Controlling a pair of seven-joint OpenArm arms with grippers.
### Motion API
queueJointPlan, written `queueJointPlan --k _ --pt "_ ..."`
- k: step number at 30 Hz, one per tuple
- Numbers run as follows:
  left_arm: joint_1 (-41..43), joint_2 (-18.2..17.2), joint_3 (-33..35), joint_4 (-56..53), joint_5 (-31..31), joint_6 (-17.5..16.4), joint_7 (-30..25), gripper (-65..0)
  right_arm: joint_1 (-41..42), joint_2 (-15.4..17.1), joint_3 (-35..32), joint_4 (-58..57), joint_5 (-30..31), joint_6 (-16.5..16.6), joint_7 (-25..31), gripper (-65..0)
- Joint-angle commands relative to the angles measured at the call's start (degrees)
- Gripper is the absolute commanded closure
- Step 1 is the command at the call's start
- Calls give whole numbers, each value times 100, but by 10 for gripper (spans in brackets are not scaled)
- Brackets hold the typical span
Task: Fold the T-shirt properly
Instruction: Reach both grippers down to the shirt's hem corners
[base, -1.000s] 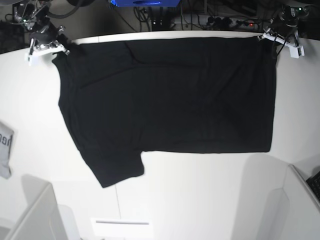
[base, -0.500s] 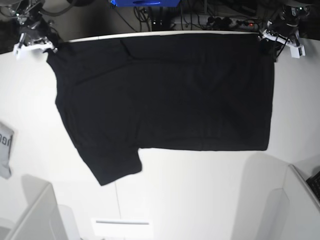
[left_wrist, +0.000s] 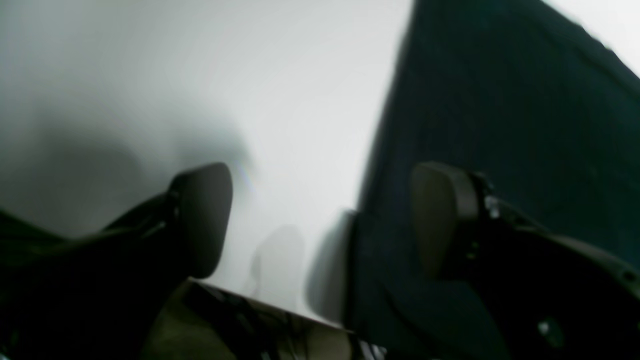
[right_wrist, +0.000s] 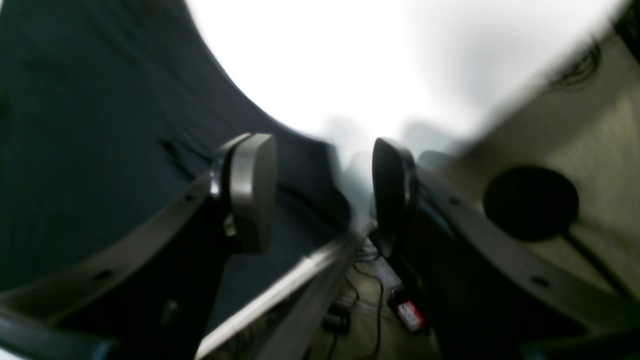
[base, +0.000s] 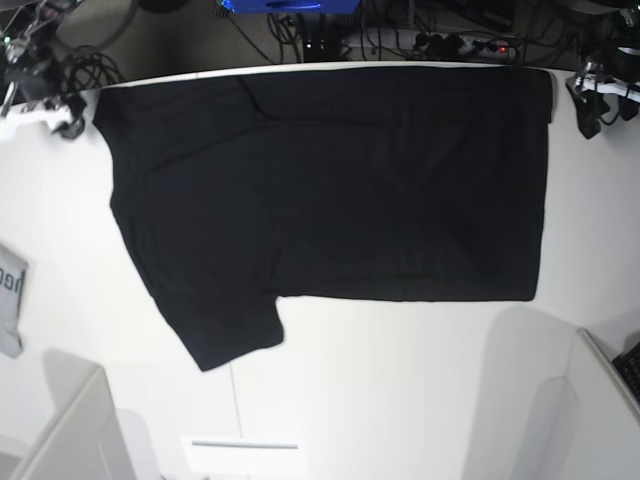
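Shirt layout step looks done: T-shirt (base: 330, 190) lies flat on white table (base: 420, 390), far edge along table's back edge, one sleeve sticking out toward near-left. Left gripper (left_wrist: 320, 220) is wide open, empty, just off shirt's far corner, one pad over cloth. Right gripper (right_wrist: 322, 192) is partly open, empty, beside the other far corner. Next, prob.: regrasp edge/sleeve w/ both arms, fold inward. Cloth is matte black, soft, faint creases. Grey cloth item (base: 10, 300) sits well left.
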Motion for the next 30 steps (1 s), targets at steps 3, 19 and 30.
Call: queueJointPlan --k 3,19,30 --pt "-106 -79 -59 192 -54 -84 -111 -528 418 298 -280 -55 83 274 128 -294" --pt "-757 -96 -59 157 -2 -629 -103 0 2941 694 -2249 -1839 -805 265 163 -297" --pt "-880 -61 -50 -11 1124 -655 -129 0 5122 835 -3700 -4512 -2009 291 919 -419"
